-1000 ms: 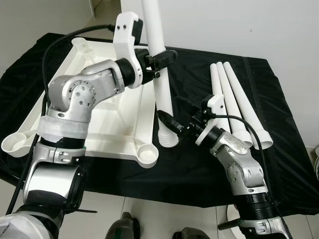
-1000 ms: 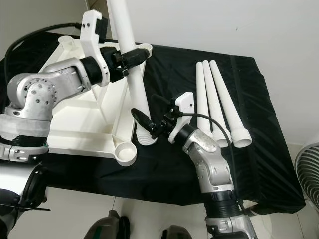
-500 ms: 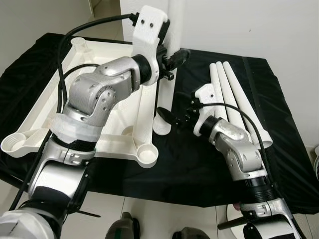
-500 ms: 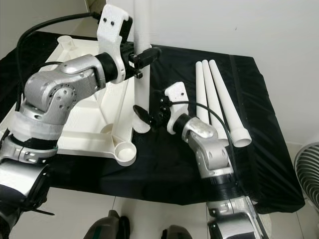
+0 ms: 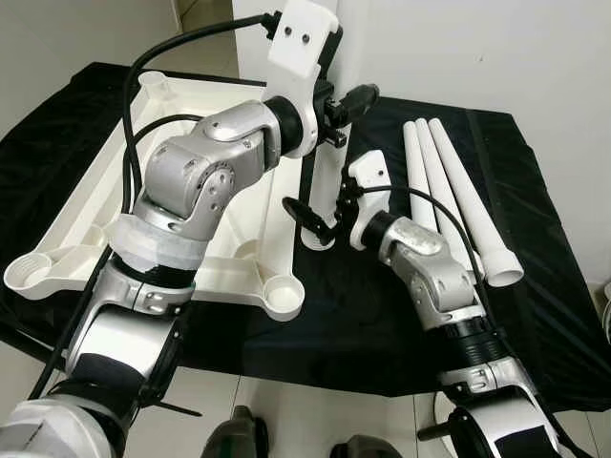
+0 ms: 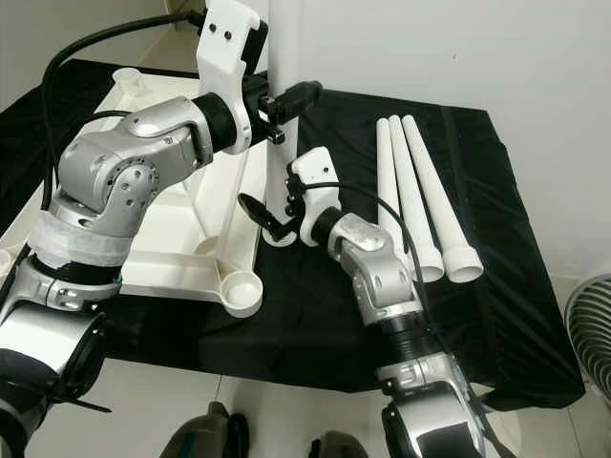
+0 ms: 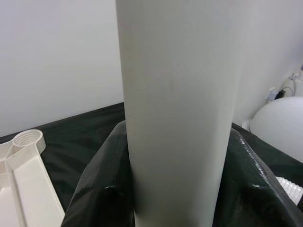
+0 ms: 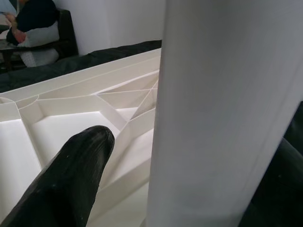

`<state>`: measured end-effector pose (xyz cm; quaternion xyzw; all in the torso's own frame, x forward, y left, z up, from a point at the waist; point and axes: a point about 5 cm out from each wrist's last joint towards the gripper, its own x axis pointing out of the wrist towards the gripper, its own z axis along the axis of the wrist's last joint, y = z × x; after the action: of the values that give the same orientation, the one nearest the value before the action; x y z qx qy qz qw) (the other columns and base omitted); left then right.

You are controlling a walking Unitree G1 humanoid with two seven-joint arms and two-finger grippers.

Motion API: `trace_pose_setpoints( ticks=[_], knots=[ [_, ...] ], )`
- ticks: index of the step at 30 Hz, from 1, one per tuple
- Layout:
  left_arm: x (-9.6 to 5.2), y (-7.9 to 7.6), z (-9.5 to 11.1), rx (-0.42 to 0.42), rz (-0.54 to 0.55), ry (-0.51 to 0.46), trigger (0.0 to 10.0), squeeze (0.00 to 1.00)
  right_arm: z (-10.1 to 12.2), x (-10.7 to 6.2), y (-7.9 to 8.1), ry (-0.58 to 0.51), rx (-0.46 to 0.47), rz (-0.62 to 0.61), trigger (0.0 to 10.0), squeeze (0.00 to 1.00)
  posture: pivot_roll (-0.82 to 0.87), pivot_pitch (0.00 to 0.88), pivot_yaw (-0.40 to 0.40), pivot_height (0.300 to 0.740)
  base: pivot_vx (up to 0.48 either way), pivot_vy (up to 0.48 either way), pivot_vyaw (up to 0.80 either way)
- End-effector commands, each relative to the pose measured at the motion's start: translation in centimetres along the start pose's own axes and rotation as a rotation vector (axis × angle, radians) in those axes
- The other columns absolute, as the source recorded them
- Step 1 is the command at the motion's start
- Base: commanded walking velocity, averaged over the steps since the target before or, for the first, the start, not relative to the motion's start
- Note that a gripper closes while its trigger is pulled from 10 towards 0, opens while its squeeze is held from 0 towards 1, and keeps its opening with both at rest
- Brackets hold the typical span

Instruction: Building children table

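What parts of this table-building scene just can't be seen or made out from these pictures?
- Top of the upright leg: cut off by the upper edge of both eye views.
- Whether the right gripper actually clamps the leg's base: one finger lies behind the leg.
- Upside-down tabletop: its middle is hidden by the left arm; left gripper holds the leg.
- Three spare legs: their threaded ends are too small.
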<state>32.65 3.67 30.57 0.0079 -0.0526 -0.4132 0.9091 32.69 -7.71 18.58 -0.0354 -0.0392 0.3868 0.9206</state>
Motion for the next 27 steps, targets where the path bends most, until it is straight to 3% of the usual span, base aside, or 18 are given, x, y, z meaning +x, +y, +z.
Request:
trace_pose_setpoints(
  ticks=[1, 2, 3, 6, 7, 8, 9, 11, 12, 26, 27],
  knots=[
    [0.1, -0.3, 0.8, 0.023, -0.004, -0.027, 10.0, 0.00, 0.1, 0.2, -0.2, -0.007, -0.002, -0.014, 8.5, 0.00, -0.03, 0.000, 0.013, 0.740, 0.000, 0.000, 0.00],
    [0.2, -0.3, 0.8, 0.024, -0.004, -0.027, 10.0, 0.00, 0.3, 0.3, -0.3, -0.018, -0.002, -0.026, 8.0, 0.00, -0.03, 0.000, 0.013, 0.740, 0.000, 0.000, 0.00],
    [0.2, -0.3, 0.8, 0.026, -0.005, -0.026, 10.0, 0.00, 0.4, 0.4, -0.4, -0.025, 0.003, -0.029, 8.3, 0.00, -0.03, 0.000, 0.014, 0.740, 0.000, 0.000, 0.00],
    [0.2, -0.3, 0.8, 0.028, -0.005, -0.025, 10.0, 0.00, 0.5, 0.4, -0.5, -0.026, 0.005, -0.035, 8.0, 0.00, -0.03, 0.000, 0.015, 0.740, 0.000, 0.000, 0.00],
    [0.3, -0.3, 0.8, 0.028, -0.002, -0.026, 10.0, 0.00, 0.5, 0.4, -0.6, -0.025, 0.009, -0.040, 4.1, 0.00, -0.03, 0.000, 0.016, 0.740, 0.000, 0.000, 0.00],
    [0.3, -0.3, 0.8, 0.028, -0.002, -0.026, 10.0, 0.00, 0.5, 0.4, -0.6, -0.025, 0.009, -0.040, 4.1, 0.00, -0.03, 0.000, 0.016, 0.740, 0.000, 0.000, 0.00],
    [0.2, -0.3, 0.8, 0.029, -0.002, -0.026, 10.0, 0.00, 0.5, 0.3, -0.8, -0.022, 0.013, -0.045, 1.6, 0.00, -0.03, 0.000, 0.016, 0.740, 0.000, 0.000, 0.00],
    [0.2, -0.4, 0.8, 0.029, -0.001, -0.028, 10.0, 0.00, 0.4, 0.3, -0.9, -0.023, 0.014, -0.049, 1.6, 0.00, -0.03, 0.000, 0.016, 0.740, 0.000, 0.000, 0.00],
    [0.2, -0.4, 0.9, 0.031, -0.001, -0.028, 10.0, 0.00, 0.3, 0.3, -0.9, -0.023, 0.016, -0.050, 0.0, 0.00, -0.03, 0.000, 0.016, 0.740, 0.000, 0.000, 0.00],
    [0.0, -0.4, 1.4, 0.066, -0.006, -0.079, 10.0, 0.00, 0.1, 0.2, -1.3, -0.037, 0.047, -0.102, 0.2, 0.00, -0.02, 0.000, 0.016, 0.740, 0.000, 0.000, 0.00],
    [-0.1, -0.4, 1.5, 0.045, -0.012, -0.099, 10.0, 0.28, 0.2, 0.2, -1.5, -0.047, 0.050, -0.134, 5.6, 0.00, -0.02, 0.000, 0.015, 0.740, 0.000, 0.000, 0.00]
  ],
)
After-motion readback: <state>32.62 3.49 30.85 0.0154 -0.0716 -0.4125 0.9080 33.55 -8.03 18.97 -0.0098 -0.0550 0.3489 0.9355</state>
